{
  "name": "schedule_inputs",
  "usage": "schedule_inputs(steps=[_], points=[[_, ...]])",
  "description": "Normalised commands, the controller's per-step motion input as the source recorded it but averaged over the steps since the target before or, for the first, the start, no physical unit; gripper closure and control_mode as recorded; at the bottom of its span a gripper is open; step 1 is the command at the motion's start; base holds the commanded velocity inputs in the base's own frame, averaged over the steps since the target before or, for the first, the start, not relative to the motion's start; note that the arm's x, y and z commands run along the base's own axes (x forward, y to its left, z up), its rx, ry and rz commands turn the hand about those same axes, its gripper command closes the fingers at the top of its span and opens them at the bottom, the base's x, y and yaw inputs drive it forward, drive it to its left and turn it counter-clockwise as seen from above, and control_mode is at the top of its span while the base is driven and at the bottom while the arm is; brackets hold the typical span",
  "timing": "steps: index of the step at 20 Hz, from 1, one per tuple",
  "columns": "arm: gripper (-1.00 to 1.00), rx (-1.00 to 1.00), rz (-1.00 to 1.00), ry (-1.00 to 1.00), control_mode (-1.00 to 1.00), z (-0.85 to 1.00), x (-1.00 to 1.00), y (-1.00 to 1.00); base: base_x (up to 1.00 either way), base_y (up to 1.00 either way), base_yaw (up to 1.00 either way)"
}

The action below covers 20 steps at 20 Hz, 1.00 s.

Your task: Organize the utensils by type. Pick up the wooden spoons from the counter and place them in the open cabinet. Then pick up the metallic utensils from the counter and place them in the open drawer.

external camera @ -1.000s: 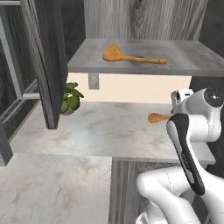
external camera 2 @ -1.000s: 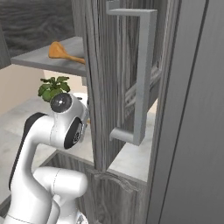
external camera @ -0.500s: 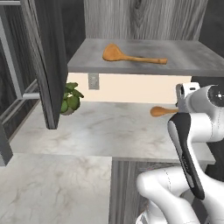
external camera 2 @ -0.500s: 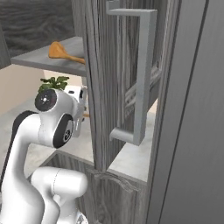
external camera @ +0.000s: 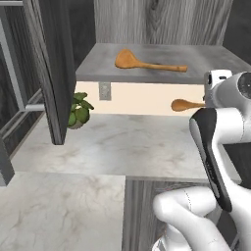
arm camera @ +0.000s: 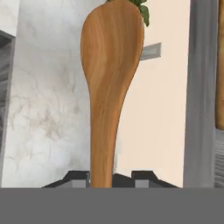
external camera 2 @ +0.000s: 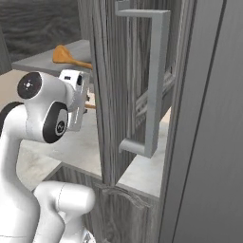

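Both spoons (external camera: 147, 62) were orange-brown wood. The table (external camera: 117, 144) was pale marbled beige-grey, the cabinet (external camera: 162, 22) dark grey wood-grain, the shelf (external camera: 98, 61) flat grey, the plant (external camera: 78, 110) green.

The raised arm's end effector (arm camera: 103, 179) is clamped on a wooden spoon (arm camera: 111, 83).
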Motion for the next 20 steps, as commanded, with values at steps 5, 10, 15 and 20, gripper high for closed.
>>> schedule_inputs(steps=[5,10,15,20], points=[[1.0,-0.04,0.0,-0.26,-1.0,0.62,0.0,0.0,0.0,0.0,0.0],[1.0,-0.02,-0.02,-0.3,-1.0,0.53,0.1,-0.1,0.0,0.0,0.0],[1.0,0.0,-0.04,-0.12,-1.0,0.47,0.41,-0.21,0.0,0.0,0.0],[1.0,0.0,0.0,-0.02,-1.0,0.39,0.59,-0.22,0.0,0.0,0.0]])
